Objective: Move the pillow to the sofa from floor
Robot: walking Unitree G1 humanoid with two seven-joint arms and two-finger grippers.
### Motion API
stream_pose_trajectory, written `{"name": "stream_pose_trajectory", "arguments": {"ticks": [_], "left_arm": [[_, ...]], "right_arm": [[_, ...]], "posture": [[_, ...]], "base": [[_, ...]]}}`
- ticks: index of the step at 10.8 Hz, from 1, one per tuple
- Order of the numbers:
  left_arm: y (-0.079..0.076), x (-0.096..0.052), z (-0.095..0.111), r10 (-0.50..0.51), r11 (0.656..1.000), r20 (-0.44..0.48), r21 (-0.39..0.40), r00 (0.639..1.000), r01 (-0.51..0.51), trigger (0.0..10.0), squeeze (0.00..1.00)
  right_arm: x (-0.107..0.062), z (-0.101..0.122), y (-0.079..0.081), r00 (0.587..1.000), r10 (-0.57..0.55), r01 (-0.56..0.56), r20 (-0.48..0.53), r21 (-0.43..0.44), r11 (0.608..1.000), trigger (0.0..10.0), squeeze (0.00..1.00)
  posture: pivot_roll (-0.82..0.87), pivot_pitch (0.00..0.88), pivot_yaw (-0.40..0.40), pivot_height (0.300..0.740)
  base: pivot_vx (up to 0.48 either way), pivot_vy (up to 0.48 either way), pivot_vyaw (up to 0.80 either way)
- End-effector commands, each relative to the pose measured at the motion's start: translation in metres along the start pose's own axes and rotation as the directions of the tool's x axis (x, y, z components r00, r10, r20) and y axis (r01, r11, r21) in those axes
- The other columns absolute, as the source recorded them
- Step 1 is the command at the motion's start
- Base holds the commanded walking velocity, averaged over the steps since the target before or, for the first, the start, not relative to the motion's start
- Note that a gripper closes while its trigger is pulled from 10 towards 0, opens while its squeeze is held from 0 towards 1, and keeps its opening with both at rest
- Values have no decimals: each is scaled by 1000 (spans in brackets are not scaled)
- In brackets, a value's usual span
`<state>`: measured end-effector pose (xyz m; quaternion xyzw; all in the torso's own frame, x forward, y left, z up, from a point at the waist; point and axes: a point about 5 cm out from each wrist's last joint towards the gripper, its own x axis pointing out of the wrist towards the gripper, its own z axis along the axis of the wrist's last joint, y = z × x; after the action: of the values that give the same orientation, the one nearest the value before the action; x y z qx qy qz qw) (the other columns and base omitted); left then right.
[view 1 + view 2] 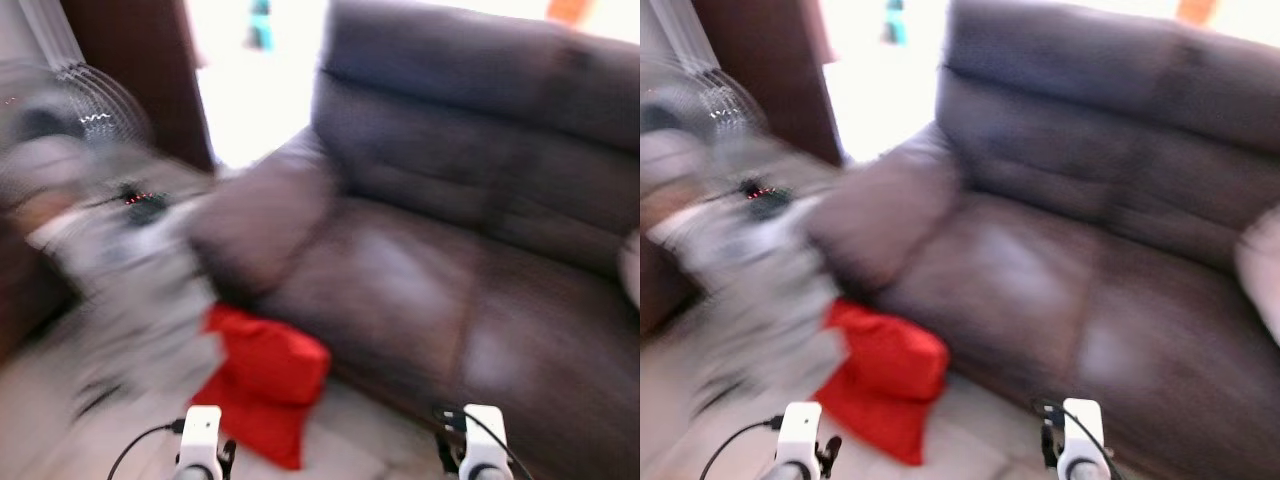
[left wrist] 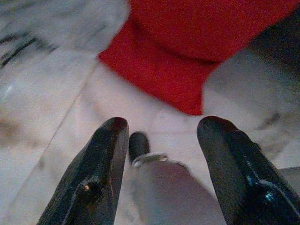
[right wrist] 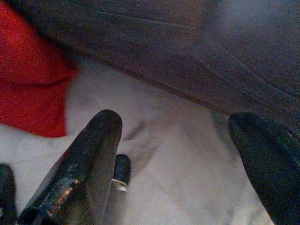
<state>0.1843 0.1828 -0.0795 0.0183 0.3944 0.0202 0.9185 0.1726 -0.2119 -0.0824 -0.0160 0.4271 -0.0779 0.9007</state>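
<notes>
A red pillow (image 1: 262, 385) lies on the pale floor, leaning against the front of the dark brown sofa (image 1: 470, 250) near its left armrest. It also shows as a red pillow (image 2: 187, 42) beyond my left gripper (image 2: 161, 136), which hangs open above the floor with nothing between its fingers. My right gripper (image 3: 176, 131) is open too, over bare floor beside the sofa base (image 3: 187, 51), with the red pillow (image 3: 28, 89) off to one side. Both wrists (image 1: 200, 440) sit low at the picture's bottom edge. The head views are blurred.
A blurred grey bundle or cover (image 1: 130, 270) lies left of the pillow. A fan (image 1: 70, 100) stands at the far left before a dark wooden panel (image 1: 140, 60). A pale cushion edge (image 1: 1260, 270) shows on the sofa's right. Bright light comes from behind the sofa.
</notes>
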Motion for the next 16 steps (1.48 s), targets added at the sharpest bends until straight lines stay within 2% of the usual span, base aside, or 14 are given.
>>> {"name": "stream_pose_trajectory", "arguments": {"ticks": [1, 6, 8, 10, 12, 13, 16], "left_arm": [[5, -2, -7, 17, 1000, -28, 3, 999, -17, 10000, 0], [5, -2, -8, 24, 1000, -29, -3, 999, -24, 10000, 0], [5, -2, -8, 25, 1000, -32, -9, 999, -25, 10000, 0], [5, -2, -8, 26, 1000, -31, -5, 999, -26, 10000, 0], [5, -2, -8, 30, 1000, -31, -1, 999, -30, 10000, 0], [5, -2, -8, 31, 1000, -32, -1, 999, -31, 10000, 0], [5, -2, -8, 29, 1000, -31, 0, 999, -29, 10000, 0]], "right_arm": [[1, 4, 3, 1000, 8, -8, 12, 0, 1000, 10000, 0], [1, 3, 3, 1000, 15, -15, 10, 0, 1000, 10000, 0], [1, 3, 4, 1000, 10, -11, 14, 42, 999, 10000, 0], [1, 4, 4, 1000, 24, -24, 18, 22, 999, 10000, 0], [1, 5, 4, 999, 40, -40, 25, 0, 999, 10000, 0], [1, 3, 4, 1000, 24, -25, 16, 50, 998, 10000, 0], [1, 3, 3, 1000, 20, -21, 17, 37, 999, 10000, 0]], "posture": [[40, 38, -51, 740], [41, 39, -50, 740], [40, 40, -51, 740], [40, 39, -52, 740], [39, 38, -53, 740], [39, 38, -53, 740], [39, 39, -54, 740]], "base": [[0, 0, 800], [0, 0, 800], [0, 0, 0], [0, 0, 0], [253, 0, 800], [277, 0, 0], [281, 0, 0]]}}
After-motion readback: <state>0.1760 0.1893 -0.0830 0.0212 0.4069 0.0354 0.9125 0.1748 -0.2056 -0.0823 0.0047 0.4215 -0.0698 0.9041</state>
